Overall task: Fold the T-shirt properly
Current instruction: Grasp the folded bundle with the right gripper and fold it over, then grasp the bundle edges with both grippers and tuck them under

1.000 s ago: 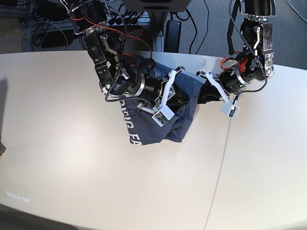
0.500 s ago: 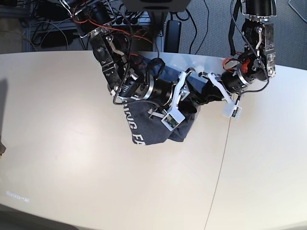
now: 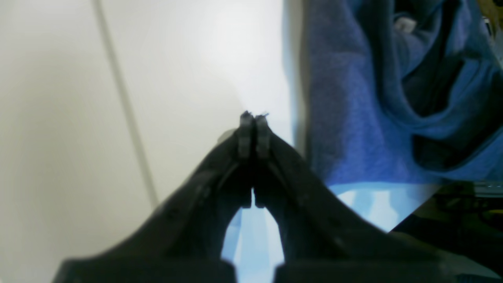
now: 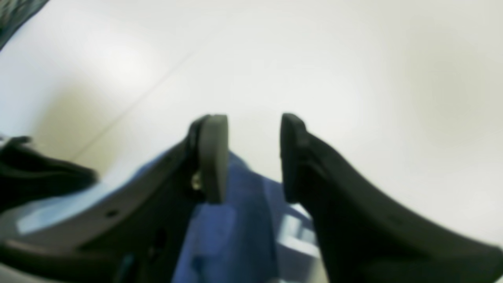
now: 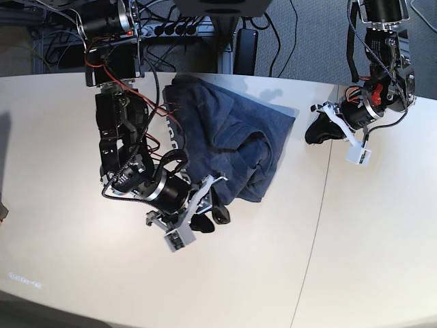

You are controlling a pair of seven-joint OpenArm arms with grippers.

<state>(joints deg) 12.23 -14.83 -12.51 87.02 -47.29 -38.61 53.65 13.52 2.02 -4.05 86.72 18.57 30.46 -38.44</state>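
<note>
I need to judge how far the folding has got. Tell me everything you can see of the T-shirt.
The T-shirt is a slate-blue, heathered, soft knit that lies on the pale table near its far edge as a loose, creased heap, not a flat fold. Layers overlap, with a bunched lump toward its near right corner. White lettering shows only along its left edge. Neither tool holds it: the right tool is open beside its near edge, and the left tool is shut, apart to its right.

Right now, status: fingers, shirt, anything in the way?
Left gripper shut, empty, off the shirt. Right gripper open, empty, at the shirt's near edge. Shirt bunched in a rough fold on the table. Nothing in the way.
</note>
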